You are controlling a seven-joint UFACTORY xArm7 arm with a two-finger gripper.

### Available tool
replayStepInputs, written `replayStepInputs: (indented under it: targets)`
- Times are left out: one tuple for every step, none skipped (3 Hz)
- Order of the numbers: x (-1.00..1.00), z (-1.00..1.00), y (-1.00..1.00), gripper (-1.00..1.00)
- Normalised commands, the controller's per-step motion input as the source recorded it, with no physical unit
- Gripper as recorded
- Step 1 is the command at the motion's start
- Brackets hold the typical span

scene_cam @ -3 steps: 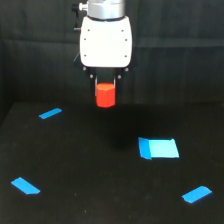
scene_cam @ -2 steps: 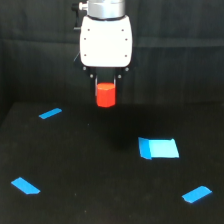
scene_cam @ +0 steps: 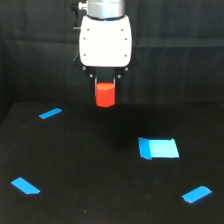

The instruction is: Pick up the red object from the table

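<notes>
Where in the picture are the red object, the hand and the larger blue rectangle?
red object [scene_cam: 105, 95], exterior view, front face.
hand [scene_cam: 105, 80], exterior view, between its fingertips.
larger blue rectangle [scene_cam: 160, 148], exterior view, middle of its top.

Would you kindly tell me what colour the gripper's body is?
White, with a silver collar above; the gripper shows clearly in the exterior view.
</notes>
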Motion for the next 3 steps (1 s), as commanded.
replayStepInputs:
  targets:
    - [0.03,0.08,-0.04,-0.97]
    - [-0.05,0.00,-0.13,-0.97]
    - [0.06,0.04,-0.03,-1.00]
